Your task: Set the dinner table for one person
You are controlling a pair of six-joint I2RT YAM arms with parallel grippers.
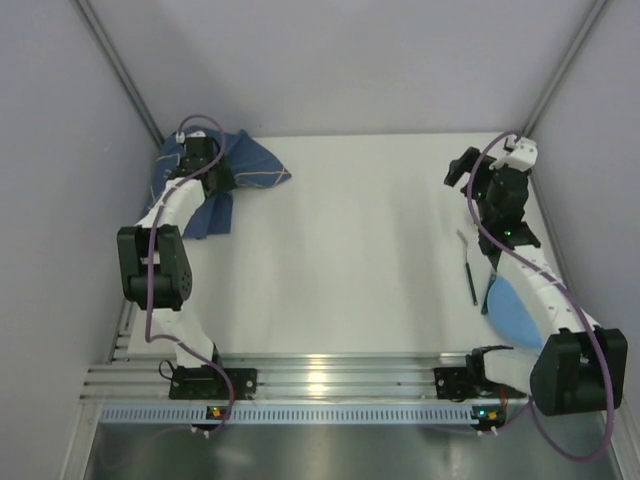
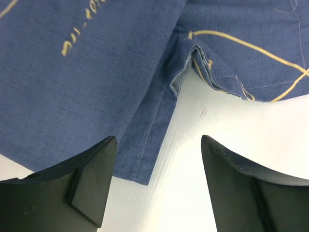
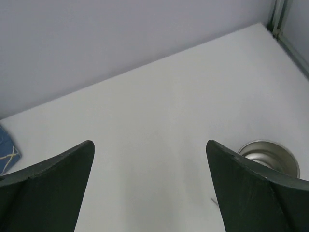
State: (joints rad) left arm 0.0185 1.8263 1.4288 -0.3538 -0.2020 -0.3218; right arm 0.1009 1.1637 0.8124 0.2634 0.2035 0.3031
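**Left arm poised over a blue cloth on the tabletop**

The large white matte tabletop lies beneath both arms. It looks rigid and smooth (nothing to grip, things would slide on it). The left arm's fingers stand spread above the hemmed edge of a limp dark blue cloth mat, the likeliest place to pinch it. The right arm's fingers are spread and empty. The cloth's yellow stitching resembles lettering but is unreadable.

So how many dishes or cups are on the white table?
2. A light blue plate lies near right, partly under the right arm; a round silver metal cup shows only in the right wrist view, lower right. Others may be hidden.
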